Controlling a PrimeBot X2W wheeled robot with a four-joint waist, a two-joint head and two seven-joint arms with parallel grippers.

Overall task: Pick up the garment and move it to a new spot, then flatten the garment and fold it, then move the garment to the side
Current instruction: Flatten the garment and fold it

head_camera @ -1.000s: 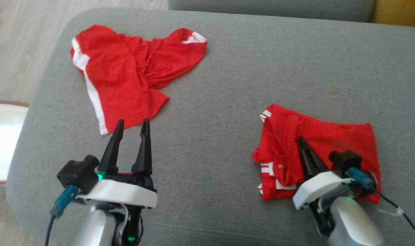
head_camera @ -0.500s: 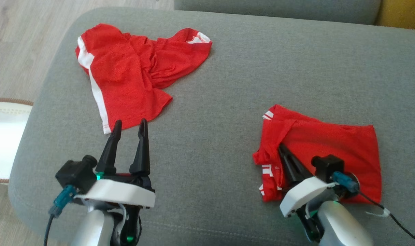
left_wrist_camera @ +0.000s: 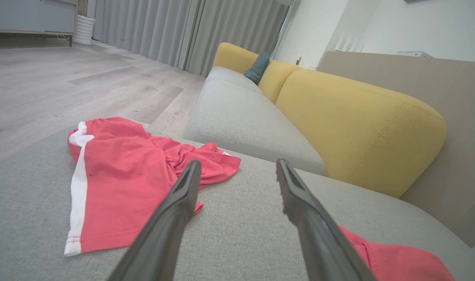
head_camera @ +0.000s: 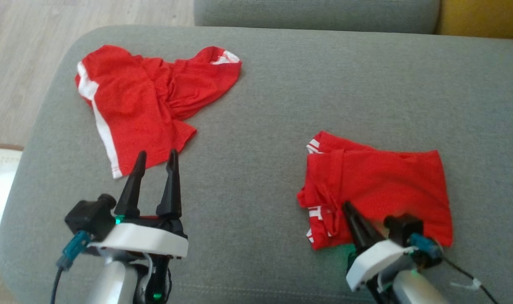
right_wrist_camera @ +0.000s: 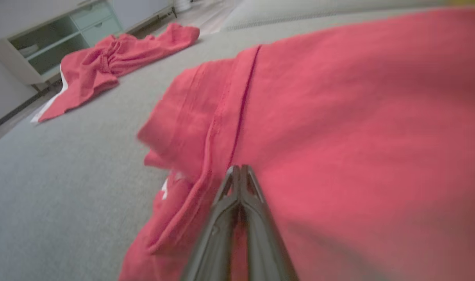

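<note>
Two items: crumpled red white-striped fabric garment (head_camera: 147,109), folded red garment (head_camera: 383,190); likely light, limp; grasp hem. Left hand (head_camera: 157,154) open; right hand (head_camera: 346,205) closed.

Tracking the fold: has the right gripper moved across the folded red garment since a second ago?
Yes. The right gripper has drawn back toward the folded red fabric garment's near edge.

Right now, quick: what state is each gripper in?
Left gripper: open, empty.
Right gripper: shut, tips over the folded garment; no cloth visibly pinched.
</note>
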